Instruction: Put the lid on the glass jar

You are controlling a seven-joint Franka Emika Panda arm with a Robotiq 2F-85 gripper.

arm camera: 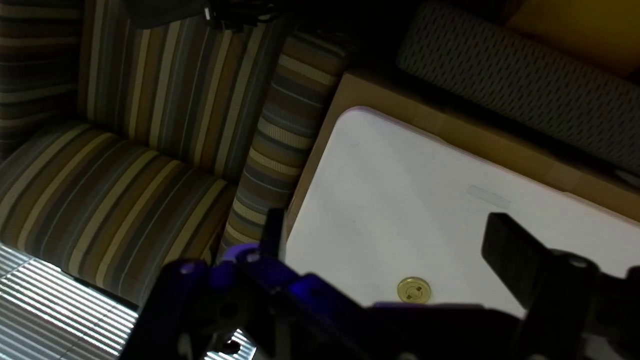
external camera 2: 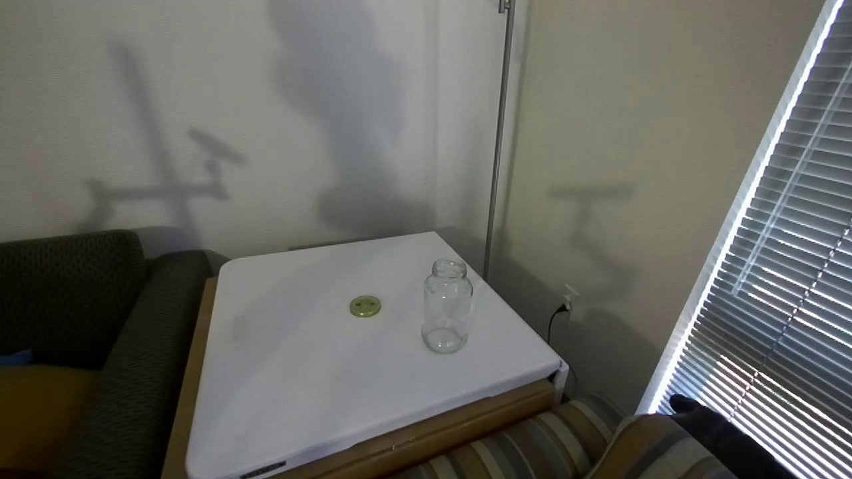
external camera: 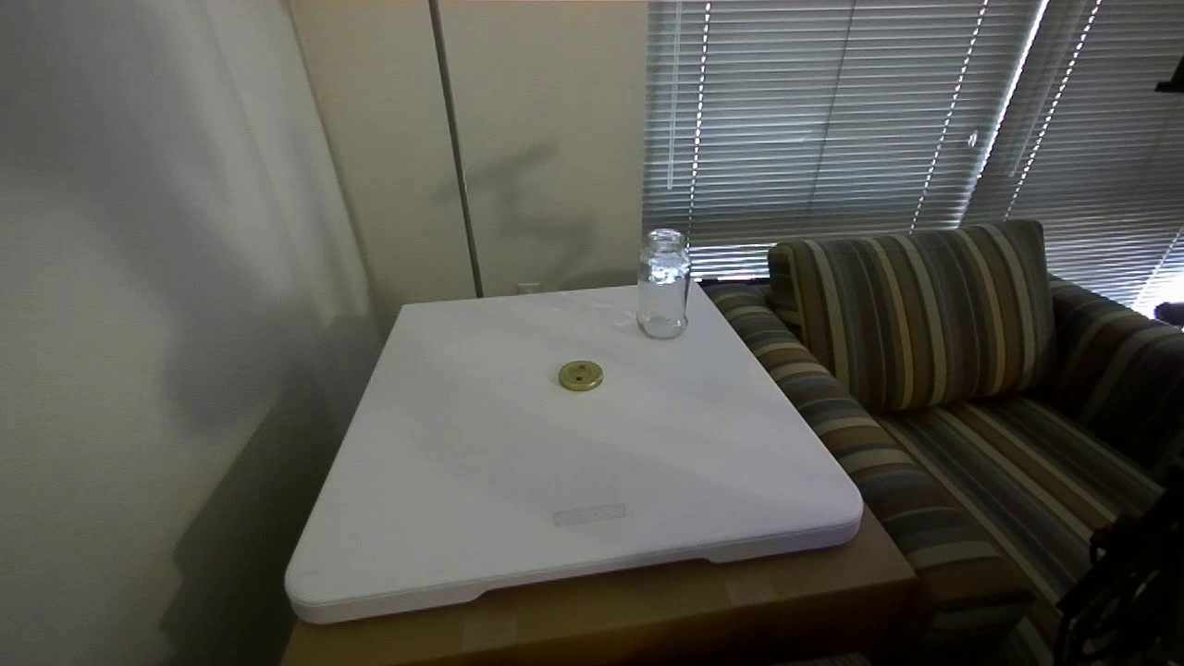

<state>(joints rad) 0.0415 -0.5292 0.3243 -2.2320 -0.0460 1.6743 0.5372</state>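
The lid (external camera: 581,376) is a flat gold disc lying on the white tabletop (external camera: 573,453). It also shows in an exterior view (external camera 2: 365,306) and low in the wrist view (arm camera: 414,290). The clear glass jar (external camera: 663,291) stands upright, without a cover, near a table edge by the armchair. It also shows in an exterior view (external camera 2: 447,309) and is not visible in the wrist view. My gripper (arm camera: 385,220) is open, its dark fingers wide apart with nothing between them. It is above the table, apart from the lid. I cannot make out the gripper in either exterior view.
A striped armchair (external camera: 916,319) adjoins one table side; it also shows in the wrist view (arm camera: 150,150). A dark sofa (external camera 2: 160,319) stands at another side. A brown base (external camera: 629,601) is under the tabletop. A thin pole (external camera 2: 500,140) stands in the wall corner.
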